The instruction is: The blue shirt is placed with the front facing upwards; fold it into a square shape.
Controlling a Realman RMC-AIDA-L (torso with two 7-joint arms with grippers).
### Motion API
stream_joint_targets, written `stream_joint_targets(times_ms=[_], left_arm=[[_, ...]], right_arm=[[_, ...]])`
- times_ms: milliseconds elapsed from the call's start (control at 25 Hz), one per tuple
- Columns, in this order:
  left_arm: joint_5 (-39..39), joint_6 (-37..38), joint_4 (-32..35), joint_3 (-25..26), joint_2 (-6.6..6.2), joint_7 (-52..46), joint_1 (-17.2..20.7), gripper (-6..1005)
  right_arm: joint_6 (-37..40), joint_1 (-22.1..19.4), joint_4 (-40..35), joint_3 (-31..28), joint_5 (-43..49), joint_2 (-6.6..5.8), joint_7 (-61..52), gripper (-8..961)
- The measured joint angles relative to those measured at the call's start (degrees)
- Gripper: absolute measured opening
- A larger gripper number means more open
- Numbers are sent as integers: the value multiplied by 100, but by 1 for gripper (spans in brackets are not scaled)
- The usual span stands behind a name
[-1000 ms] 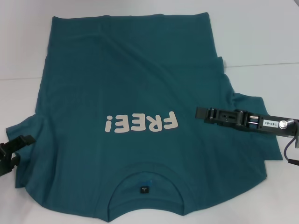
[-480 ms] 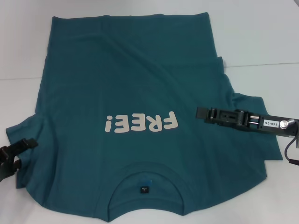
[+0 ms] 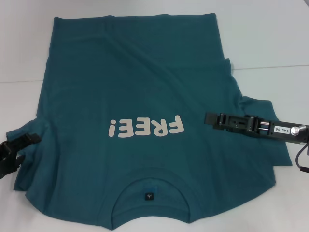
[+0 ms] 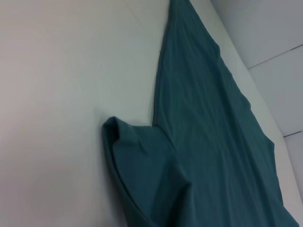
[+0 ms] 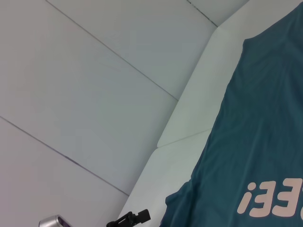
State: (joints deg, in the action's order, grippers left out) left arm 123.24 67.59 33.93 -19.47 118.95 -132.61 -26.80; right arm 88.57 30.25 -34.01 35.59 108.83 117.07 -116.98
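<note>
Jaws of the left gripper [image 3: 19,145], seemingly open, are being positioned at the blue shirt's [image 3: 135,87] 8 o'clock sleeve, where only its hem should be pinched; the right gripper's state cannot be told.

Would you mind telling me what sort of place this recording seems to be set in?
Probably a lab or test bench, not a home: a bare white table, pale panelled walls behind it, and only the blue shirt laid out between the left gripper and right gripper.
</note>
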Motion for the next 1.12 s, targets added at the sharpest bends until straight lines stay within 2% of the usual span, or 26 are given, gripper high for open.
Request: stream_joint_targets(times_ms=[400,1120], left_arm=[[76,39,109,-4,13,-33,136,836],[294,51,163,-10,16,-159,83,780]], right_arm=[[-1,-10,0,-9,-3,-15,0,915],[27,-11,0,-72,-3,-18,0,916]])
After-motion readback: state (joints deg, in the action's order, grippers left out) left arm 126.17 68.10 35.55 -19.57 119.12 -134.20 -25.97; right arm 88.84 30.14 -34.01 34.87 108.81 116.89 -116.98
